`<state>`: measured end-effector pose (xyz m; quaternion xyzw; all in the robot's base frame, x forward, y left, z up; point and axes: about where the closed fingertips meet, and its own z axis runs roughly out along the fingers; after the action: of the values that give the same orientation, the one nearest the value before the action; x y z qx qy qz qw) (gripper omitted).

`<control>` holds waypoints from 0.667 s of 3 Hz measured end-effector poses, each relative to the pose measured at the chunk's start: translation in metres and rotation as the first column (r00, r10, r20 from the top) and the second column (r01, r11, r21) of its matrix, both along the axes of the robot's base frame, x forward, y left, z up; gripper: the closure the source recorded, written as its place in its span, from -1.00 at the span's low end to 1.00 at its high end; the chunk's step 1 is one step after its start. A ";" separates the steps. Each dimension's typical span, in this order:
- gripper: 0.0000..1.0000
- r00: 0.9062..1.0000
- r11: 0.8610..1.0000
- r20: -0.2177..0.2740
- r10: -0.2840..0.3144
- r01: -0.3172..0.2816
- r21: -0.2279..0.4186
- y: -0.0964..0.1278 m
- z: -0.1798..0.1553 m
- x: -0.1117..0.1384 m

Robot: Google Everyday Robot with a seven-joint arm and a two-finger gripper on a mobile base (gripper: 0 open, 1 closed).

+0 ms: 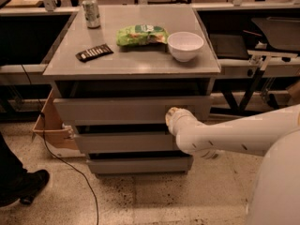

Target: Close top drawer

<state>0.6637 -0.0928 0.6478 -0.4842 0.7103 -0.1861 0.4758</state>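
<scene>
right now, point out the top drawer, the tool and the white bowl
top drawer (112,110): camera view, bare left half of its front panel
tool (170,115): camera view, its tip, against the drawer front's right side
white bowl (185,43): camera view, its inner wall

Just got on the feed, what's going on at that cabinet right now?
The robot's arm reaches in from the right, and its gripper appears to rest against the right part of the top drawer front. That drawer is not yet shut: it stands out a little, with a dark gap above it. On the cabinet top sit a can, a green bag, a white bowl and a dark flat packet, all untouched.
</scene>
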 end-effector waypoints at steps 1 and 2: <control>1.00 1.000 1.000 0.020 -0.012 0.012 -0.001 -0.003 0.002 0.011; 1.00 0.999 1.000 0.045 -0.024 0.024 -0.001 -0.007 0.004 0.021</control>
<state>0.6847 -0.0998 0.6516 -0.4715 0.7052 -0.2032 0.4889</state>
